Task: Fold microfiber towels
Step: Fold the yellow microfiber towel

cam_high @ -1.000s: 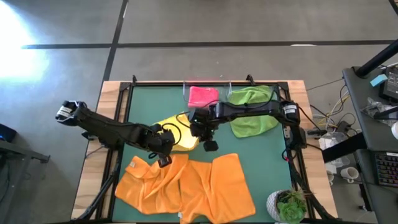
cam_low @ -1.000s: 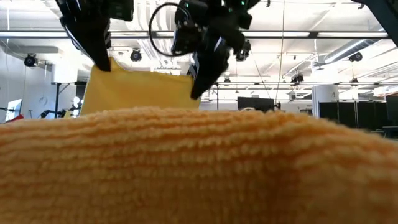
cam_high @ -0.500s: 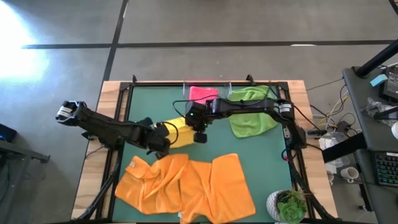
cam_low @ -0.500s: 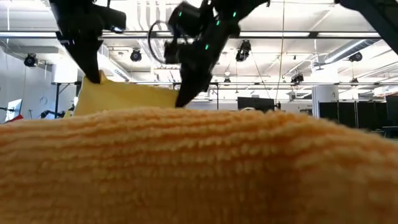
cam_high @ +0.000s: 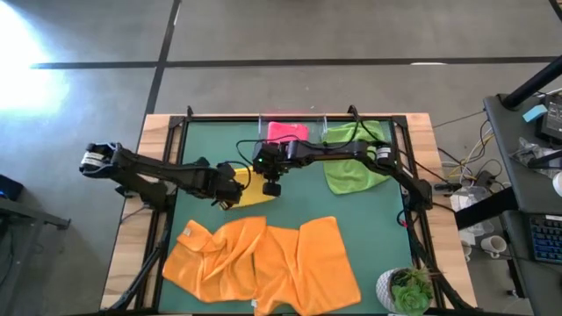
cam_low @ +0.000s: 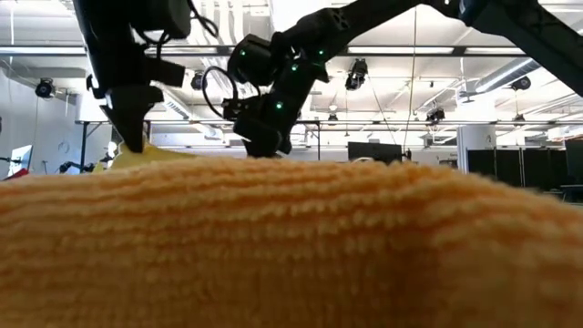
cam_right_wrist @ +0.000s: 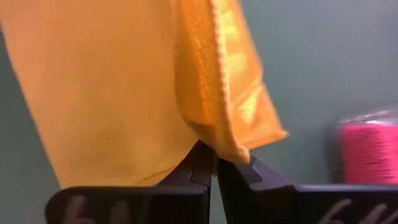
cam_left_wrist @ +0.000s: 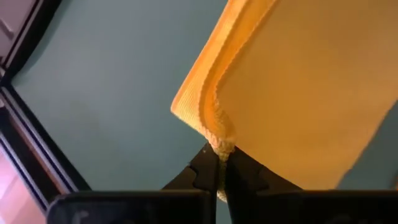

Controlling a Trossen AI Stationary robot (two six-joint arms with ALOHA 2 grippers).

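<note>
- I'm seeing both end effectors, left [cam_high: 226,198] and right [cam_high: 271,187], clamping the yellow towel [cam_high: 250,187] shut at its corners.
- They're carrying it farther toward the table's [cam_high: 369,219] far edge, and lowering it.

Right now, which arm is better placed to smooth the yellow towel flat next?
Neither clearly: left gripper and right gripper each pinch a corner of the yellow towel; probably both must lower together.

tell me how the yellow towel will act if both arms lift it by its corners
Probably floppy: the yellow towel already drapes in soft folds from the left gripper and right gripper. Likely light, since pinched corners carry it. The looped pile suggests it won't slip easily.
</note>
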